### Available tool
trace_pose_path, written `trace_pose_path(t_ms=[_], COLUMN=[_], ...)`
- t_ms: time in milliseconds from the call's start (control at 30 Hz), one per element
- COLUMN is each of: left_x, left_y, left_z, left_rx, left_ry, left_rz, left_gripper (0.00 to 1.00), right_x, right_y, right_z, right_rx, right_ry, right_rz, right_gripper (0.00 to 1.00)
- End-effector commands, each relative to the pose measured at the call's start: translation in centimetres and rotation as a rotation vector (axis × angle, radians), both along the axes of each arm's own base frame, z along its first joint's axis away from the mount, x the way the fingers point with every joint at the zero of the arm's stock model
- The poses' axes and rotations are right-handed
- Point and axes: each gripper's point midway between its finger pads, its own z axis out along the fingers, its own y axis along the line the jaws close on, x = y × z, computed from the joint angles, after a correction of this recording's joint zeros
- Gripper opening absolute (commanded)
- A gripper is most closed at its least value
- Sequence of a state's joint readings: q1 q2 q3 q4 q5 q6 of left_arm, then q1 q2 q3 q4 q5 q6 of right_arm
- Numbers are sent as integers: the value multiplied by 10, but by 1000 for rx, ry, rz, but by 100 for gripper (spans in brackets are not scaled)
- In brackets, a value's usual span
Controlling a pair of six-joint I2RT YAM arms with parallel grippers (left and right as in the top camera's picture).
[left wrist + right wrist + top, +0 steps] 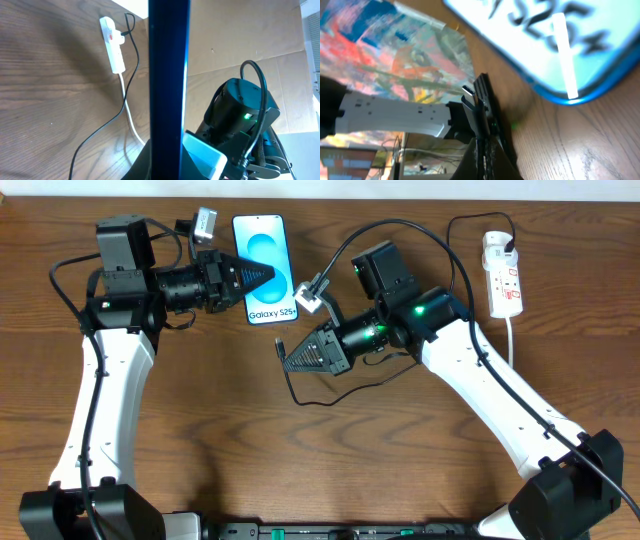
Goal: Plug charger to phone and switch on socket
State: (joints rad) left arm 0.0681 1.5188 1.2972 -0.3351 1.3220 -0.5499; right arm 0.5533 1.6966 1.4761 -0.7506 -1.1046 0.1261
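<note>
My left gripper (272,278) is clamped on the phone (258,240). My right gripper (295,358) pinches the charger plug (468,91) near the phone's lower end, without touching it. The socket (503,275) lies well apart.

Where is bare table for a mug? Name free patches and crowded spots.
Free: the brown wooden table between the white left arm and right arm; the strip outside the left arm; the corner below the white oblong power strip. Crowded: the middle, where left fingers hold the slim blue-screened phone and right fingers hold the thin black charger cable.
</note>
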Motion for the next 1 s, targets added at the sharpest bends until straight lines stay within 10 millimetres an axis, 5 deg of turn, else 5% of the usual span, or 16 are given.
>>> trace_pose_path(t_ms=[0, 967], left_x=[-5, -8], left_y=[-3, -4], left_z=[19, 21], left_rx=[-19, -17], left_ry=[-55, -98], left_rz=[-35, -58], left_gripper=[7, 8], right_x=[5, 13], right_y=[-1, 9], right_z=[3, 12], right_rx=[-11, 19], right_ry=[12, -3], right_rz=[-36, -64], right_gripper=[1, 1])
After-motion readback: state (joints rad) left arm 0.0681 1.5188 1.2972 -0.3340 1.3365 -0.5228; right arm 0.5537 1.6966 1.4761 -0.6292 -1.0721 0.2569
